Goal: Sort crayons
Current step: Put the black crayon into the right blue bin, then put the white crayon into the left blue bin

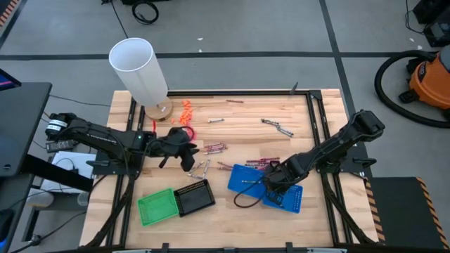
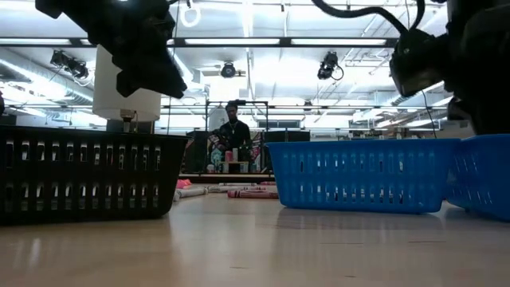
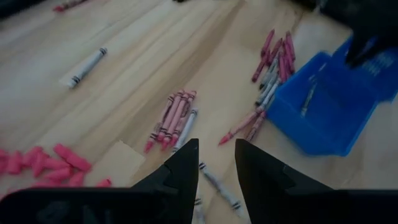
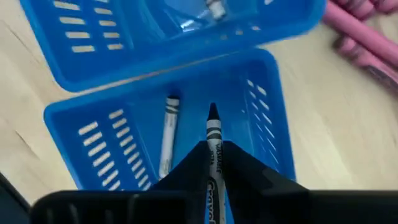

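The right tool (image 4: pixel 214 155) pinches a grey crayon (image 4: pixel 213 134) between its fingers. The left tool (image 3: pixel 216 163) hovers with fingers parted, holding nothing.

You have bare tabletop (image 1: pixel 239 133) across the far middle, broken only by a few stray crayons (image 1: pixel 277 127). The tall white cylinder (image 1: pixel 139 69) blocks the far left corner, with orange-pink pieces (image 1: pixel 185 112) beside it. Near the front, the green basket (image 1: pixel 157 206) touches the black basket (image 1: pixel 194 196). The blue baskets (image 1: pixel 246 179) fill the right front, where the right tool (image 4: pixel 214 158) sits low inside one. Between black and blue, a strip lies open.
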You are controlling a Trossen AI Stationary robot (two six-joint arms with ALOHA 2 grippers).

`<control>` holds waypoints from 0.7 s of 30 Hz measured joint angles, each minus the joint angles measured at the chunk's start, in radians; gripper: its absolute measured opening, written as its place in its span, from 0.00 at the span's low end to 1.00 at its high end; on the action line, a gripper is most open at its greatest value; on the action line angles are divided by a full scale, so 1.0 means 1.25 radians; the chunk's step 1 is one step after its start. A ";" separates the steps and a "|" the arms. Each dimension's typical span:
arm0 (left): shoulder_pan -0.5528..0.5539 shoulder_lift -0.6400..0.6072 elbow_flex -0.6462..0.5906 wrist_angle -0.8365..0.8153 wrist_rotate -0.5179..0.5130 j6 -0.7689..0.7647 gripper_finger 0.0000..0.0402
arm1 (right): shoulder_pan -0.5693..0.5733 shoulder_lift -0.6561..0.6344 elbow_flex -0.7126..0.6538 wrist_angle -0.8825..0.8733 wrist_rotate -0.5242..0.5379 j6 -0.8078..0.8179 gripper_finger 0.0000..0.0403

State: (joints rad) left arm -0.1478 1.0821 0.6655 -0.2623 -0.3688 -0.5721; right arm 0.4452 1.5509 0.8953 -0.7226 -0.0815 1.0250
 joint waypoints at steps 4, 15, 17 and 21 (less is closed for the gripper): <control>0.000 0.015 0.000 -0.023 0.001 0.005 0.28 | -0.003 0.000 -0.014 0.004 -0.007 -0.016 0.23; 0.009 0.087 0.002 -0.023 0.173 -0.029 0.28 | -0.040 -0.057 0.065 -0.063 -0.095 -0.061 0.29; 0.008 0.089 0.000 -0.049 0.186 -0.051 0.28 | -0.056 -0.070 0.091 -0.106 -0.099 -0.071 0.29; -0.003 0.088 0.000 -0.052 0.182 -0.088 0.28 | -0.092 -0.089 0.147 -0.207 -0.064 -0.108 0.29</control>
State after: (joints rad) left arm -0.1518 1.1926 0.6655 -0.3273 -0.1411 -0.6820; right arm 0.3300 1.4393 1.0790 -0.9817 -0.1613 0.8895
